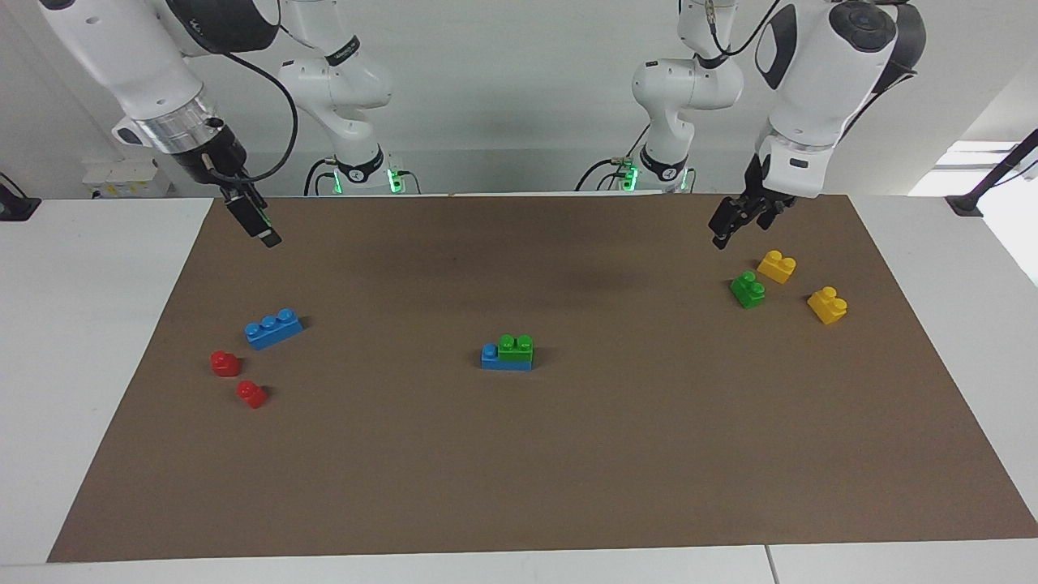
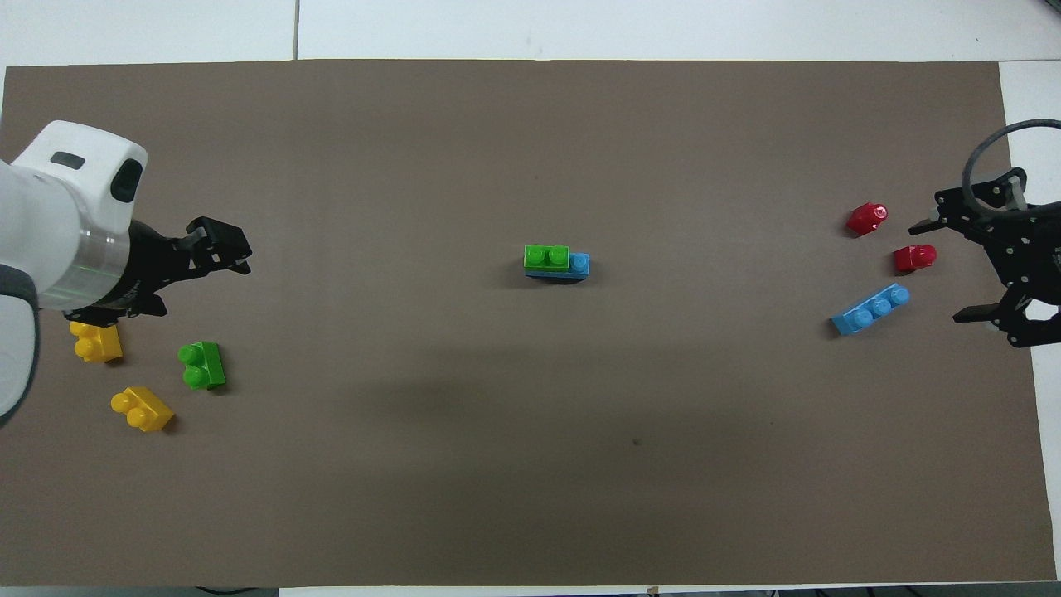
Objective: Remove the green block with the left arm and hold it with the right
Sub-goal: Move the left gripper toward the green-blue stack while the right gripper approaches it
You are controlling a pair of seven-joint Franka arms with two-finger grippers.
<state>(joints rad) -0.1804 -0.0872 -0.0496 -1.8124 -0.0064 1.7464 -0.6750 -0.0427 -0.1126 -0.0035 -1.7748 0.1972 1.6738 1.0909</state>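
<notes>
**Hovering wide of the stack, with a lookalike brick close by**

Hanging above the brown mat (image 1: 519, 454), my left gripper (image 1: 734, 223) is over the middle of the mat's end on the left arm's side, close to a loose green brick (image 1: 748, 289) and two yellow two-stud bricks (image 1: 776, 266) (image 1: 826, 305). Its fingers are apart and grip nothing. My right gripper (image 2: 970, 269) is up over the right arm's end, jaws spread and empty, near a blue three-stud brick (image 1: 273, 328) and two red single-stud bricks (image 1: 225, 362) (image 1: 250, 394).

The green block (image 1: 516, 347) I am after sits pressed onto a blue brick (image 1: 496, 359) at the mat's centre, well apart from both grippers.

The risks, as I judge them: my left fingers settle on the loose green twin instead. At the stack, if my right does not clamp the blue base first, the pull lifts both bricks together. With both hands on so small a stack, my grippers may collide.
</notes>
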